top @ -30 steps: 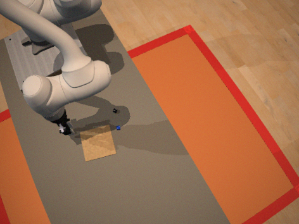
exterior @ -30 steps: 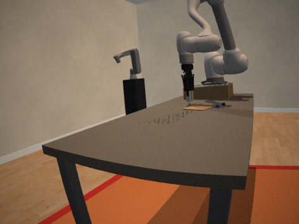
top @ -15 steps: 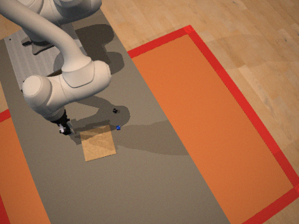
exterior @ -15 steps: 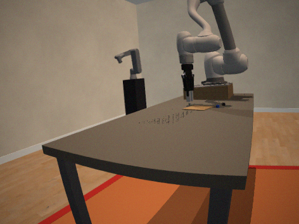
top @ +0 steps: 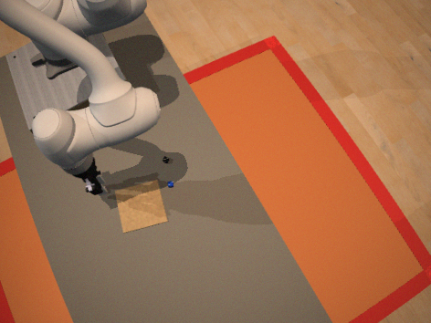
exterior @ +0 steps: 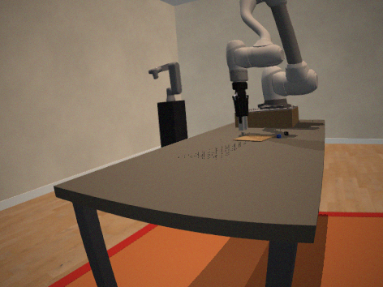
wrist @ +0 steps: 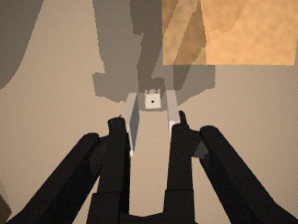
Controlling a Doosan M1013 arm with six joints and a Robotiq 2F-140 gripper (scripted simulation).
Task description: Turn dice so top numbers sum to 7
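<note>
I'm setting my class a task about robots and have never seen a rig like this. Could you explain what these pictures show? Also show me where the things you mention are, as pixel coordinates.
The machine is one jointed arm (top: pixel 111 102) (exterior: pixel 260 57) ending in a pair of jaws. The top picture looks down from above; the exterior one looks along the table (top: pixel 183 274) (exterior: pixel 182 182) (wrist: pixel 240 150) from its far end. The wrist picture is taken from the arm itself, looking past the jaws.

On the table lie a square tan mat (top: pixel 141 210) (exterior: pixel 252 139) (wrist: pixel 240 35), a blue die (top: pixel 171 184) (exterior: pixel 278 135) and a black die (top: pixel 165 160) (exterior: pixel 286 133), both off the mat. A white die (wrist: pixel 152 101), one dot facing the camera, shows between the jaws, also off the mat.

The jaws are partly open, with gaps beside the white die, so nothing is held.
</note>
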